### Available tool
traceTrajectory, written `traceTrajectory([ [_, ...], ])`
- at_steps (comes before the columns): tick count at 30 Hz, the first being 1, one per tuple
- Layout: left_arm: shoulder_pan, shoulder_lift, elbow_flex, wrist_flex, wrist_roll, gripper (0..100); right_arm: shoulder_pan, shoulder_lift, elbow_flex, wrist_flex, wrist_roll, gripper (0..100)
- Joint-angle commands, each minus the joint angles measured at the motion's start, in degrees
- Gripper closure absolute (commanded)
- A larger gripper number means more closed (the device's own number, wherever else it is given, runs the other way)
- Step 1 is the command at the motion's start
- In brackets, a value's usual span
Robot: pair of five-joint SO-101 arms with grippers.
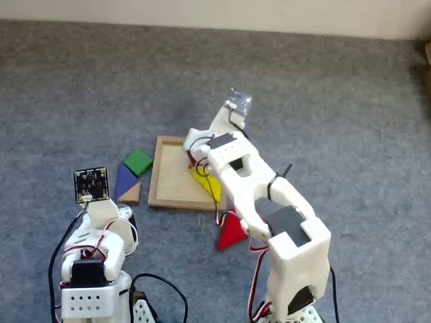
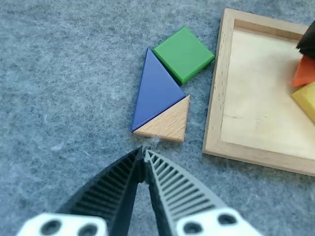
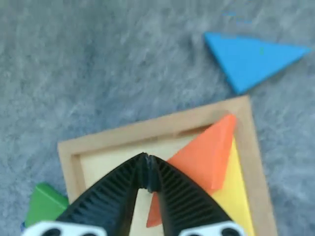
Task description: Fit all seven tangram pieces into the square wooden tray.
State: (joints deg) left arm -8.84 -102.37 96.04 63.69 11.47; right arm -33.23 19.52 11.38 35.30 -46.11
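Observation:
The square wooden tray (image 1: 161, 192) (image 2: 216, 98) (image 3: 162, 125) lies mid-table. Inside it an orange triangle (image 3: 206, 152) (image 2: 305, 73) rests partly over a yellow piece (image 3: 236, 196) (image 1: 207, 185) (image 2: 307, 98). My right gripper (image 3: 147, 172) (image 1: 194, 160) is shut with nothing in it, hanging over the tray just beside the orange triangle. Left of the tray sit a green square (image 2: 183, 53) (image 1: 139, 161), a dark blue triangle (image 2: 155, 91) (image 1: 124, 177) and a wooden triangle (image 2: 169, 123) (image 1: 130, 194), touching each other. My left gripper (image 2: 144, 153) is shut and empty, just short of the wooden triangle.
A light blue triangle (image 3: 251, 55) lies on the grey carpet beyond the tray's far corner. A red triangle (image 1: 231, 232) lies on the carpet near the tray's front right corner, partly under the right arm (image 1: 269, 195). The left arm's base (image 1: 87, 276) stands at the front left.

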Motion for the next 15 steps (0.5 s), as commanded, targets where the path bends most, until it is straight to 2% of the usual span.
traceTrajectory([
  [1, -0.8, -0.1, 1.2, 0.2, -0.4, 100, 1.6, -1.0, -4.9, -0.7, 0.6, 99.0],
  [7, -0.8, -0.1, 1.2, 0.2, -0.4, 100, 1.4, -1.7, -4.9, -0.4, 0.6, 99.0],
  [15, -0.8, -0.1, 1.2, 0.2, -0.4, 100, 1.4, -14.8, 1.7, -0.3, 0.6, 99.0],
])
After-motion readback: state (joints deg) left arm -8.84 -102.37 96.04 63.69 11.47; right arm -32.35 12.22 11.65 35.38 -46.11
